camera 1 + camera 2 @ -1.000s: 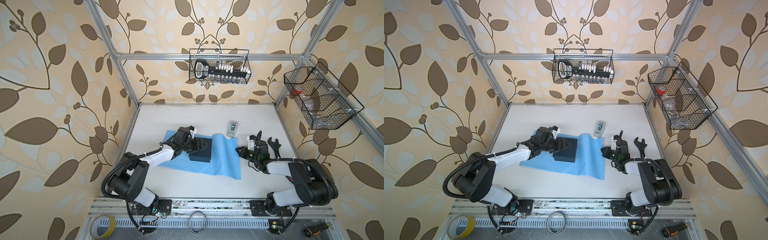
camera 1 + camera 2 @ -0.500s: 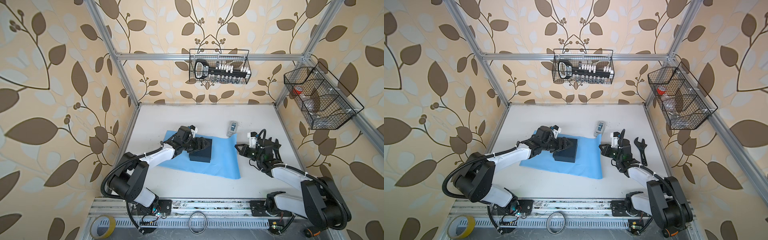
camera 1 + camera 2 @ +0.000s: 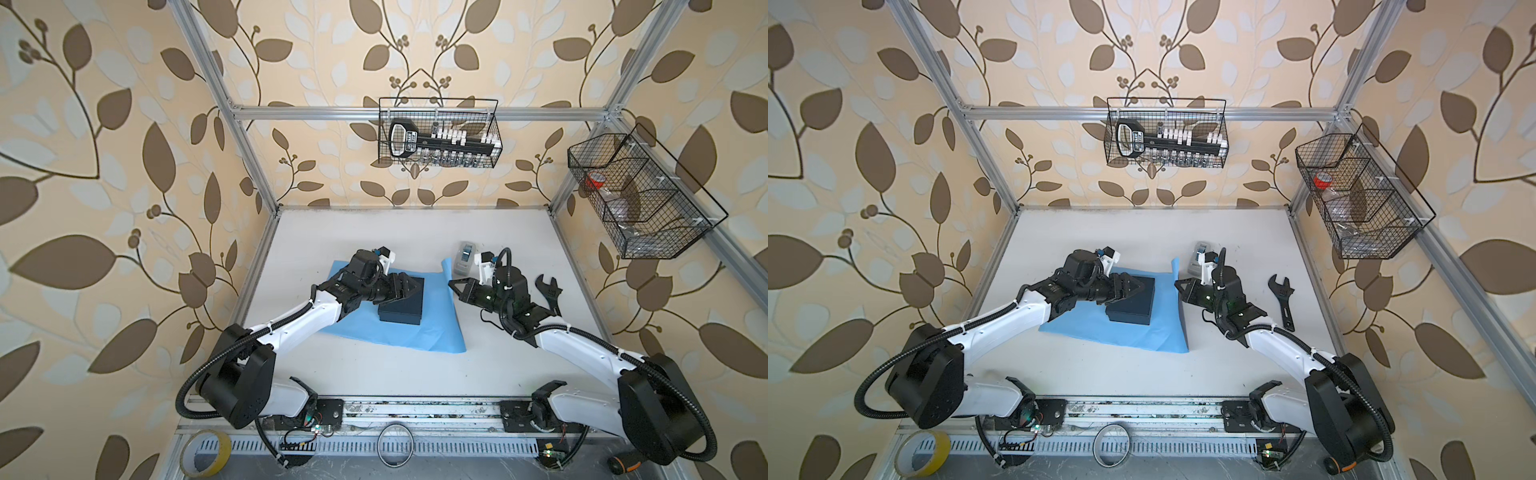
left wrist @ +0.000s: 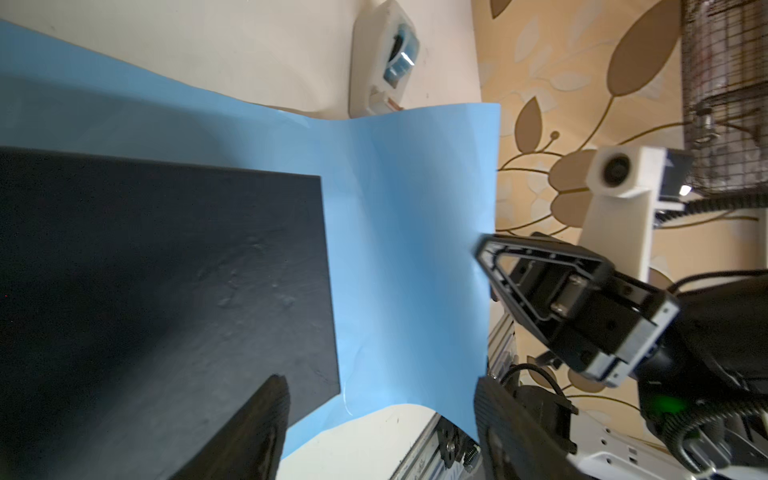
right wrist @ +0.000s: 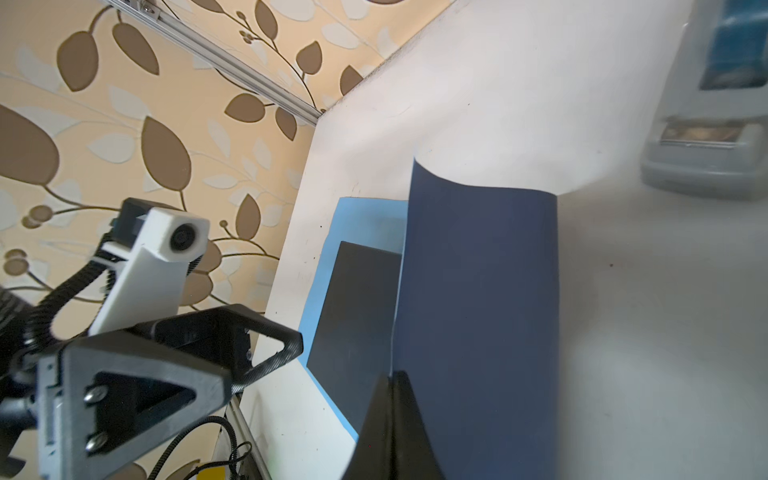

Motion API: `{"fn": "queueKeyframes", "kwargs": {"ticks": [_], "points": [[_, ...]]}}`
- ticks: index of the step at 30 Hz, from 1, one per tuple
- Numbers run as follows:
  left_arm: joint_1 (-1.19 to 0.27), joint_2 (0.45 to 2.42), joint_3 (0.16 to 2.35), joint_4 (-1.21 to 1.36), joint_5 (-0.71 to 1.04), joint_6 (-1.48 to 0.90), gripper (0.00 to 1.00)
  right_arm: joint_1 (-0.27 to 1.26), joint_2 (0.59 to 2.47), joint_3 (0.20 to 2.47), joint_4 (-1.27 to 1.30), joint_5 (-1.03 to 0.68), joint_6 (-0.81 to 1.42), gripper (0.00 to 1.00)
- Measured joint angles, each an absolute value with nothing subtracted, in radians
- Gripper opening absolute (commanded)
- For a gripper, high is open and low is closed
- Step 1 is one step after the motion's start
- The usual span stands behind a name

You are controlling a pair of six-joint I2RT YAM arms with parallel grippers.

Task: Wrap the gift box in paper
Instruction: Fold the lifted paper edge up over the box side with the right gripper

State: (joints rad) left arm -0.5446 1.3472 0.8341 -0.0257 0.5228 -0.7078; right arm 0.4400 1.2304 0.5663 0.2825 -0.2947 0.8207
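Currently, right end effector (image 3: 451, 285) grips the paper (image 3: 415, 336), edge raised; left end effector (image 3: 413, 286) stands wide over the gift box (image 3: 401, 312).

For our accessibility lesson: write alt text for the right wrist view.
The right arm's jaws, shut, pinch the edge of the paper, holding its dark side upright beside the gift box. The left arm's jaws are close to the box.

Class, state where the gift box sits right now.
In both top views the gift box lies near the centre, on the paper, beneath the open left gripper.
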Motion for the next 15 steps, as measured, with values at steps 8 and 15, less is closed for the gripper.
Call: {"fn": "queueKeyframes", "kwargs": {"ticks": [8,15], "points": [[-0.620,1.309,0.759,0.011,0.550,-0.736,0.67,0.564,1.316,0.621,0.335,-0.202,0.911,0.00],[-0.641,1.293,0.747,0.025,0.558,-0.733,0.75,0.620,1.396,0.667,0.392,-0.158,0.967,0.00]]}}
